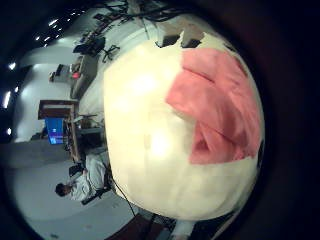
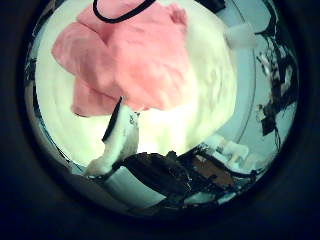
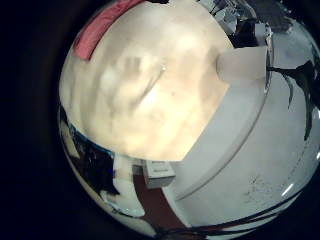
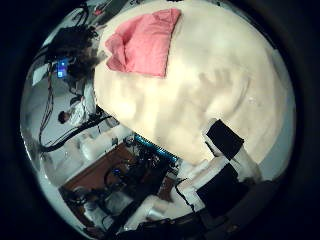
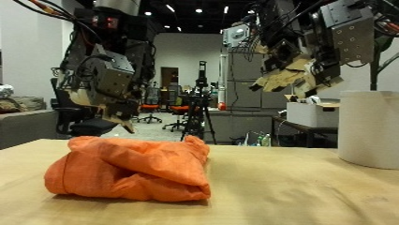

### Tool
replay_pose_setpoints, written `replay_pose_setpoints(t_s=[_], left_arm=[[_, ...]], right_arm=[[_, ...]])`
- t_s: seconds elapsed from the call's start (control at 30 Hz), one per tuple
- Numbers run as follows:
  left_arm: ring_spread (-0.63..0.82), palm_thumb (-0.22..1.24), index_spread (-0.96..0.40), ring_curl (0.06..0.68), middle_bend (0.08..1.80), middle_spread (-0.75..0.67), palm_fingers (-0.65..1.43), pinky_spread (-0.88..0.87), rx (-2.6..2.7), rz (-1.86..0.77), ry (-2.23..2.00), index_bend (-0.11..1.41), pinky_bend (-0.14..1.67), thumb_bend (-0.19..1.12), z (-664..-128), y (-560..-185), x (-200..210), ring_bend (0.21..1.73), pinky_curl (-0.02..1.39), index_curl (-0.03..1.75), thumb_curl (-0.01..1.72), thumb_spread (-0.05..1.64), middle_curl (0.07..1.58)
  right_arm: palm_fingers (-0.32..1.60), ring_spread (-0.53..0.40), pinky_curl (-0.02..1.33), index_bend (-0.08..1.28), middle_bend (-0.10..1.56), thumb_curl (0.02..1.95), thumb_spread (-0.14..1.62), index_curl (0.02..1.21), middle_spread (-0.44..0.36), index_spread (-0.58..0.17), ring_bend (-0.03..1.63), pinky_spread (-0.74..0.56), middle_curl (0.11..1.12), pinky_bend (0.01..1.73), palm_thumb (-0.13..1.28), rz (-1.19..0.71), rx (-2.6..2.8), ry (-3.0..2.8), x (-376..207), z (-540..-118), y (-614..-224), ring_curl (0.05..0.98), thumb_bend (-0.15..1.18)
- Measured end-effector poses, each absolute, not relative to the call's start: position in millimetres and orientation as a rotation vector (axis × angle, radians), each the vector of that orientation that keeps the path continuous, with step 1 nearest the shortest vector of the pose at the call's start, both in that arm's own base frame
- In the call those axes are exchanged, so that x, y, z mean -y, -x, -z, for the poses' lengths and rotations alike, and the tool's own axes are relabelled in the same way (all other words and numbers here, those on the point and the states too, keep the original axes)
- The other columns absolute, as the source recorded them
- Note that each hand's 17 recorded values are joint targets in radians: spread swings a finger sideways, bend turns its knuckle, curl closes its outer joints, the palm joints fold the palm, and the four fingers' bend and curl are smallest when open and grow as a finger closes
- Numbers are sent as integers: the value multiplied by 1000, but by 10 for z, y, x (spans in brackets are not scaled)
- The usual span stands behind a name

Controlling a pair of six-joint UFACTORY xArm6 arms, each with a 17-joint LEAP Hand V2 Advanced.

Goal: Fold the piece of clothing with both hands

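Clothing [image 5: 128, 169] bunched on table [image 5: 300, 192]; right thumb-side view shows its spread.

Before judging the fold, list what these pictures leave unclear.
- Orange garment: outside view shows only its near side; the bunched cloth hides how its layers lie.
- Left hand: its fingers are dark and indistinct against the background.
- White cylinder: cut off by the outside view's edge.
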State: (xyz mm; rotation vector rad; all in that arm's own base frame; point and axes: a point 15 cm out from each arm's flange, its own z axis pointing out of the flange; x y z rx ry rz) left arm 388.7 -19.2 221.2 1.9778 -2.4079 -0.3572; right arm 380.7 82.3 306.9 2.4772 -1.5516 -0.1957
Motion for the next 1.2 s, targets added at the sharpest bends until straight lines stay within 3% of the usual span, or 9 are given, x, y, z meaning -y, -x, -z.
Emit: replay_pose_setpoints(t_s=[0.1, 0.43, 0.93, 1.2], left_arm=[[527, 478, 130, 216, 167, 397, -51, 479, 2417, 415, -1881, 161, 330, -15, -1982, -3678, 356, 426, 317, 311, 289, 1352, 195], [511, 464, 121, 226, 177, 321, -43, 480, 2474, 440, -1753, 148, 322, -9, -1665, -3698, 493, 446, 316, 291, 285, 1360, 216], [409, 567, 93, 239, 187, 183, -7, 428, 2538, 397, -1393, 155, 329, -1, -1631, -3217, 1274, 479, 324, 281, 293, 1397, 276], [413, 580, 94, 236, 187, 192, -10, 429, 2552, 308, -1496, 161, 334, -6, -1929, -3311, 1255, 480, 325, 280, 296, 1396, 285]], right_arm=[[58, 202, 321, 161, 194, 533, 1237, 273, -15, -420, 254, 287, 331, 346, 1066, 199, 1550, -2475, -823, -3057, -3808, 264, -9], [64, 202, 320, 164, 191, 536, 1230, 278, -12, -420, 245, 287, 332, 340, 1068, 199, 1545, -2476, -816, -3058, -3797, 265, -9], [85, 194, 316, 166, 193, 539, 1208, 285, -15, -413, 230, 287, 332, 318, 1056, 199, 1539, -2486, -801, -3076, -3793, 265, -11], [89, 192, 317, 159, 192, 543, 1203, 285, -12, -405, 225, 287, 333, 314, 1050, 175, 1616, -2469, -605, -3224, -3791, 267, -10]])
